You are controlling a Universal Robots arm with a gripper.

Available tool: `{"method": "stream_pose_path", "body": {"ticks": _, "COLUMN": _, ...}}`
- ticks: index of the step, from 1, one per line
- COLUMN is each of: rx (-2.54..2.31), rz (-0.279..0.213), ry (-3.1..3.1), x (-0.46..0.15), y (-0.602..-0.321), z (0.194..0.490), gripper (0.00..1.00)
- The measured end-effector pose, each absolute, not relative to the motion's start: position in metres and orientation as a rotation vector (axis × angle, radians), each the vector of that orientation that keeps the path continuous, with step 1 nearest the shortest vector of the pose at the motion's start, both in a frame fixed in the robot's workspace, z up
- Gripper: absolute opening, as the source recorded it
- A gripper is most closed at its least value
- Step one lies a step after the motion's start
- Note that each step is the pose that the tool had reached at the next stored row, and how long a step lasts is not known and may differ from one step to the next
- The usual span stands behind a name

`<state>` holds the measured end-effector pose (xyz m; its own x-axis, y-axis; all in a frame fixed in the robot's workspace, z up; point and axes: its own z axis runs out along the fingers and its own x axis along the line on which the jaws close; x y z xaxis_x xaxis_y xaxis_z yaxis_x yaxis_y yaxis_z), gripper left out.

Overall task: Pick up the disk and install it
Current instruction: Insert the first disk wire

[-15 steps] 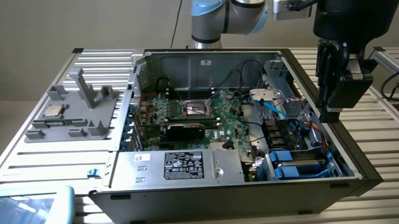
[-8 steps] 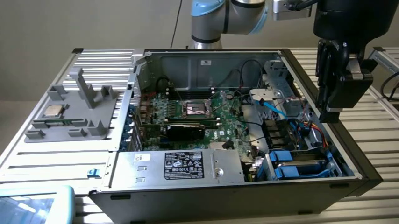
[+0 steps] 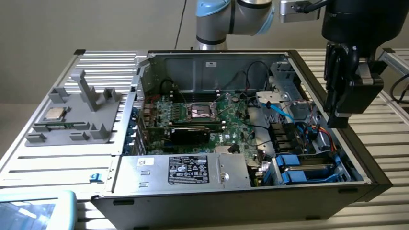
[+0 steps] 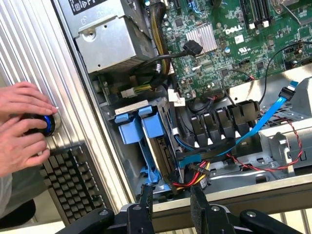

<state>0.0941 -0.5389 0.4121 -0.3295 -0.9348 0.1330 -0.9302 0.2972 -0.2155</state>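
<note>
Wrist view: gripper (image 4: 171, 194) part-open, empty, near the disk (image 4: 146, 127) in its bay, blue cable (image 4: 258, 129) and wires (image 4: 195, 175) just beside.

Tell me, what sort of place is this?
Likely a robotics lab: a robot arm over an opened computer case on a slatted metal table, a person's hands beside a keyboard.

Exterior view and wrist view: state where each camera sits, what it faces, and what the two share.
Exterior view: off the arm, raised, looking down at an angle into the open computer case; the arm and the gripper hang above the case.
Wrist view: on the wrist, looking down past the open gripper into the drive bay; a person's hands and a keyboard lie outside the case.
Shared: the disk, the power supply, the green board.
</note>
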Motion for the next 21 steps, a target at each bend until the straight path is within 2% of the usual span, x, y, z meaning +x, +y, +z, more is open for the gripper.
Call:
{"method": "stream_pose_path", "body": {"ticks": 8, "rx": -1.787, "rz": -0.320, "ry": 2.494, "x": 0.092, "y": -0.557, "z": 0.412, "gripper": 0.44}}
{"method": "stream_pose_path", "body": {"ticks": 13, "rx": -1.819, "rz": -0.273, "ry": 2.447, "x": 0.087, "y": -0.558, "z": 0.411, "gripper": 0.44}}
{"method": "stream_pose_path", "body": {"ticks": 21, "rx": -1.965, "rz": -0.257, "ry": 2.317, "x": 0.086, "y": -0.558, "z": 0.409, "gripper": 0.44}}
